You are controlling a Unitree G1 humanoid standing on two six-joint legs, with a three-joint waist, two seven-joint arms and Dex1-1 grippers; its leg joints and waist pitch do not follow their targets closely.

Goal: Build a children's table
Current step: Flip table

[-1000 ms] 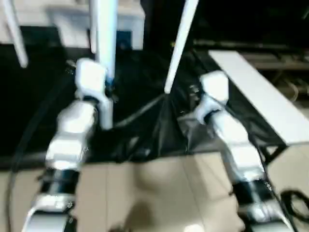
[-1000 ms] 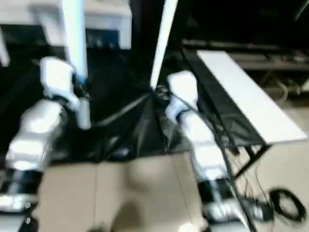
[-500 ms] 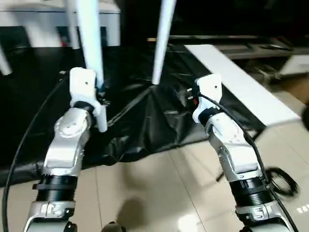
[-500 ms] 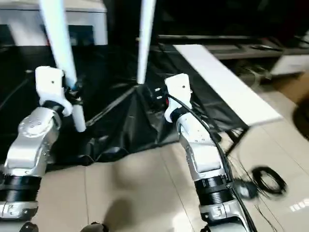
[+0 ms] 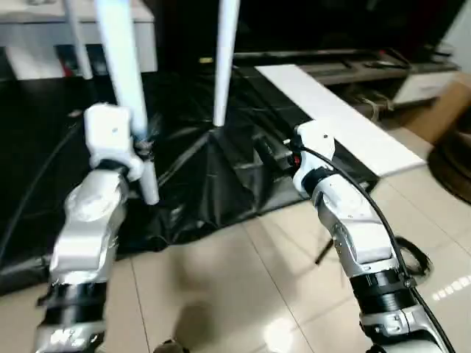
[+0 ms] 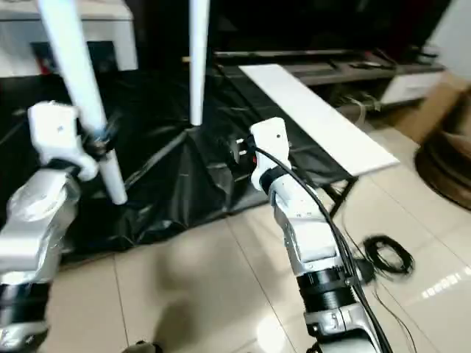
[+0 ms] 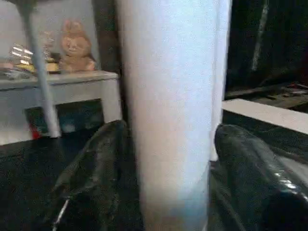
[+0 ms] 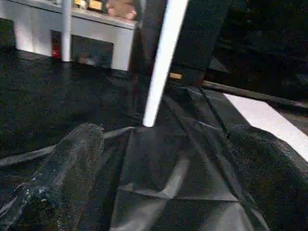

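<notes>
Smooth white tube leg (image 7: 171,110) between left gripper (image 7: 168,163) fingers, grip unclear; right gripper (image 8: 163,168) apart.

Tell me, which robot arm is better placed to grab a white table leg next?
The left, probably. The left gripper already has a white leg between its black fingers. The right gripper is open around nothing, with another leg farther off.

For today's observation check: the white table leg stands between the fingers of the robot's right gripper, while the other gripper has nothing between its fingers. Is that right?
Not quite. The white table leg stands between the fingers of the left gripper, as the left wrist view shows. The right gripper is the one with nothing between its fingers.
</notes>
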